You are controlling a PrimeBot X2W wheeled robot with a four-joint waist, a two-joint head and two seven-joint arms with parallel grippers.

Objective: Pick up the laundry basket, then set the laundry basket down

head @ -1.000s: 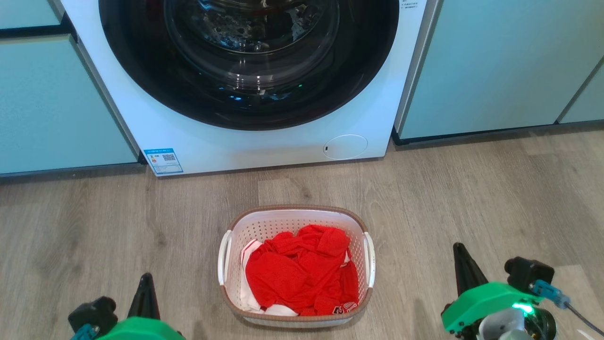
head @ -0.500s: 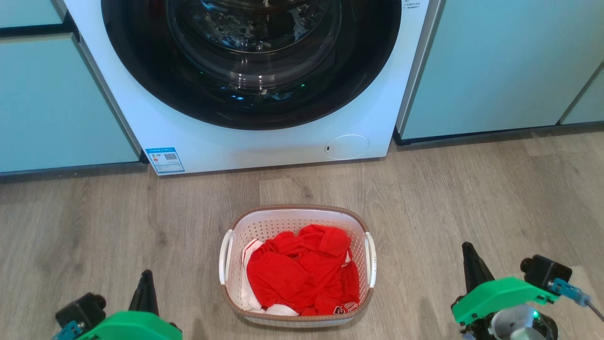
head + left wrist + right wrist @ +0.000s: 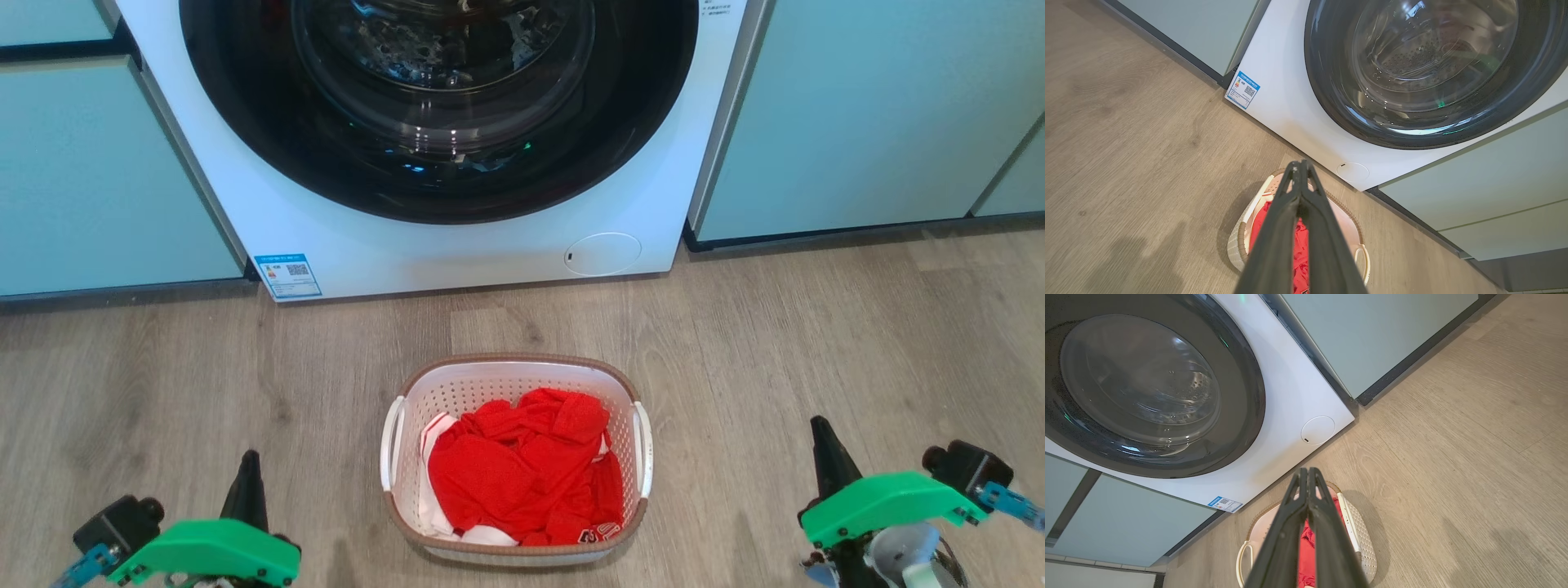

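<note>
The laundry basket (image 3: 514, 384) stands on the wood floor in front of the washer, white and perforated with a brown rim, holding red clothes (image 3: 522, 469). Its two white handles sit at the left (image 3: 390, 441) and right (image 3: 643, 449) sides. My left gripper (image 3: 247, 461) is at the lower left, well clear of the basket, fingers together and shut on nothing. My right gripper (image 3: 819, 429) is at the lower right, also apart from the basket and shut. In the left wrist view the shut fingers (image 3: 1300, 165) overlap the basket (image 3: 1237, 245). The right wrist view shows the basket (image 3: 1361, 535) behind its shut gripper (image 3: 1306, 471).
A white front-loading washer (image 3: 457, 245) with a dark round door stands just behind the basket. Pale teal cabinets flank it on the left (image 3: 82, 180) and right (image 3: 857, 122). Bare wood floor (image 3: 816, 327) spreads on both sides of the basket.
Both grippers have spread outward toward the lower corners, the left one leftward and the right one rightward. The basket has stayed on the floor.
</note>
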